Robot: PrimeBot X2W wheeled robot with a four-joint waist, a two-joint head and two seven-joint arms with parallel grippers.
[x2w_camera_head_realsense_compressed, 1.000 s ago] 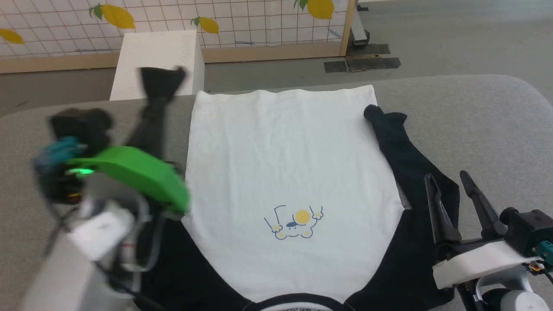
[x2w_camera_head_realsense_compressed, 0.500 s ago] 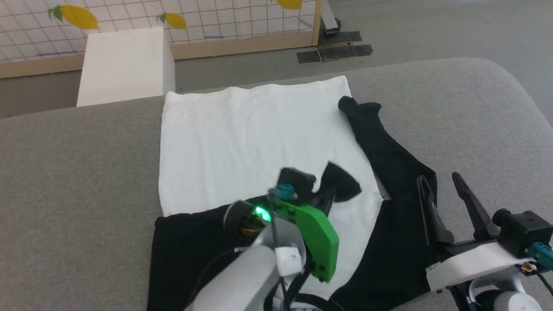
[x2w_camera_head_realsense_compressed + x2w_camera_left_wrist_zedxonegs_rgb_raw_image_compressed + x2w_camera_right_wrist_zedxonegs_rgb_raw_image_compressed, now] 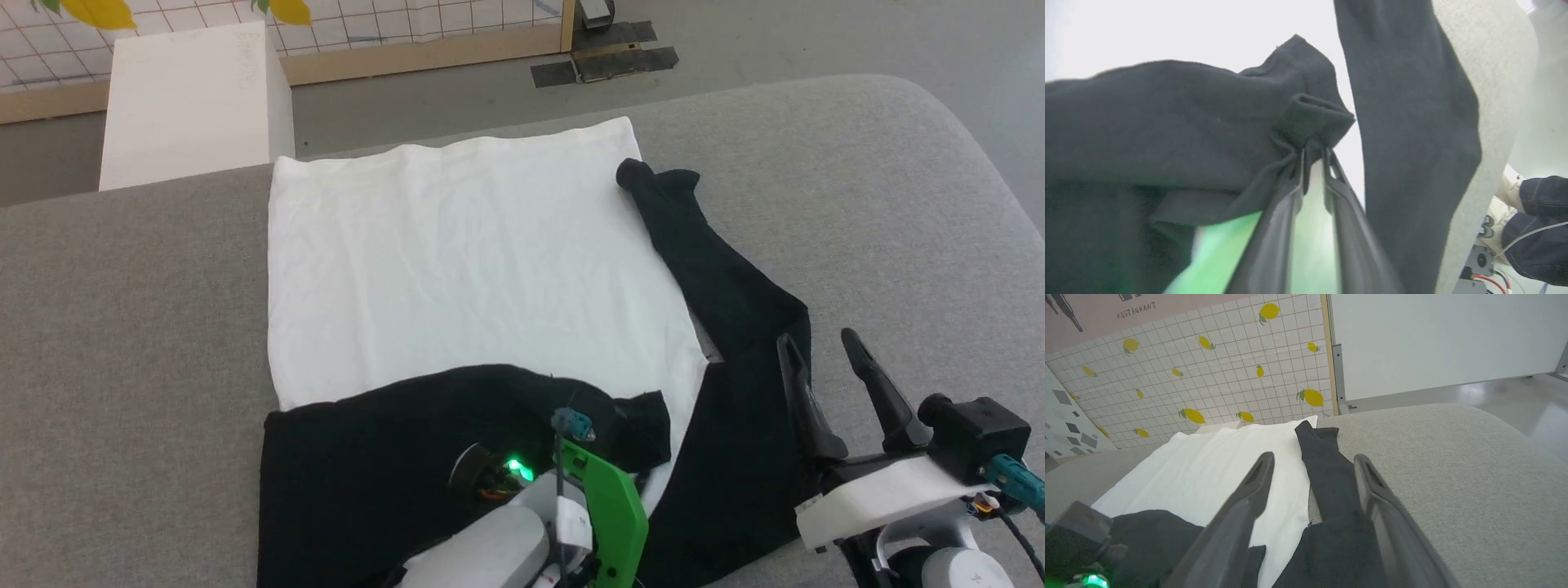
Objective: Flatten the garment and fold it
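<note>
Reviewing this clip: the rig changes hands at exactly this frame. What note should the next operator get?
Grippers: the left gripper is pinched on the cuff of the left sleeve, low over the chest. The right gripper is open and holds nothing, above the shoulder end of the right sleeve.
Things: the garment lies on the grey padded table, hem far, collar near the robot.
Done: body spread flat; left sleeve laid across the chest.
Left: let go of the cuff, fold the right sleeve in, then fold the body.
</note>
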